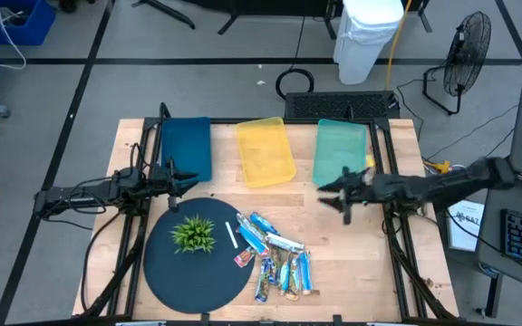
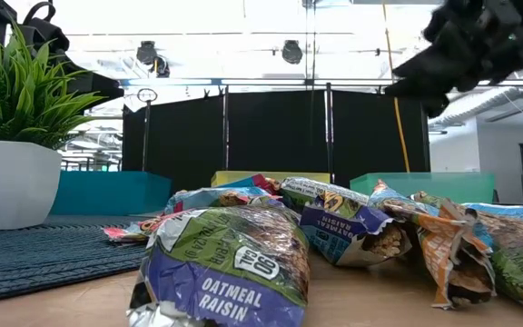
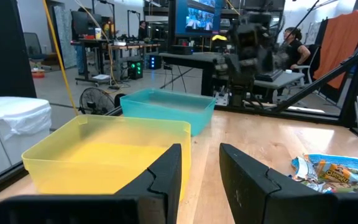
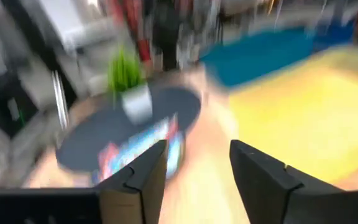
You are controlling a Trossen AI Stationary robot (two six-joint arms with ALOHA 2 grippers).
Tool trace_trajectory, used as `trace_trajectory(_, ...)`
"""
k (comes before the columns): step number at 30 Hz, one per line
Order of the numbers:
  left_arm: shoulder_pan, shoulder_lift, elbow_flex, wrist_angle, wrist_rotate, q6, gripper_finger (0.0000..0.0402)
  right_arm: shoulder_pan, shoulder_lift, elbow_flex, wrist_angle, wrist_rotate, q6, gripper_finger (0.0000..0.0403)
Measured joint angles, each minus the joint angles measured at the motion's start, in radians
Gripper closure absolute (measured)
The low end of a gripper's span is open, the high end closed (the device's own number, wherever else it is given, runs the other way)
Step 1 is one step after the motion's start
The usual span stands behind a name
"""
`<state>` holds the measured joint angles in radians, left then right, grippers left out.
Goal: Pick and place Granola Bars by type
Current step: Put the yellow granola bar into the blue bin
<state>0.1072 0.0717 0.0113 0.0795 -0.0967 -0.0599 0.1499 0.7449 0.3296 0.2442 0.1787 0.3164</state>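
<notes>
Granola bars point(image 2: 234, 263) lie heaped on the wooden table point(image 1: 352, 263) beside a dark round mat point(image 1: 166, 267); behind them, the right gripper point(image 1: 344, 201) hovers with fingers apart, empty, near a teal tray point(image 1: 341, 149); the left gripper point(image 1: 178, 177), also parted and empty, waits by a blue tray point(image 1: 187, 145).

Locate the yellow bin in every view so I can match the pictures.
High view: yellow bin in the middle of the bin row, above the bars.
Low view: only its rim shows, behind the bars, centre.
Left wrist view: fills the lower left.
Right wrist view: blurred yellow area on the right.
Shared landmark: the plant shows in the high, low and right wrist views only.
</notes>
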Motion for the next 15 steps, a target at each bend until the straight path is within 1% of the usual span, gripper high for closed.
trace_trajectory(4, 0.0, 0.0, 0.0, 0.0, 0.0, 0.0, 0.0288, 0.082, 0.263, 0.185, -0.092, 0.0, -0.07, 0.0249)
trace_trajectory(7, 0.0, 0.0, 0.0, 0.0, -0.001, 0.0, 0.0288, 0.113, 0.419, 0.278, -0.136, 0.0, -0.09, 0.0247)
trace_trajectory(11, 0.0, 0.0, 0.0, 0.0, -0.001, 0.0, 0.0288, 0.137, 0.556, 0.345, -0.125, 0.0, -0.089, 0.0237)
trace_trajectory(15, 0.0, 0.0, 0.0, 0.0, -0.001, 0.0, 0.0288, 0.154, 0.662, 0.361, -0.095, -0.001, 0.001, 0.0227)
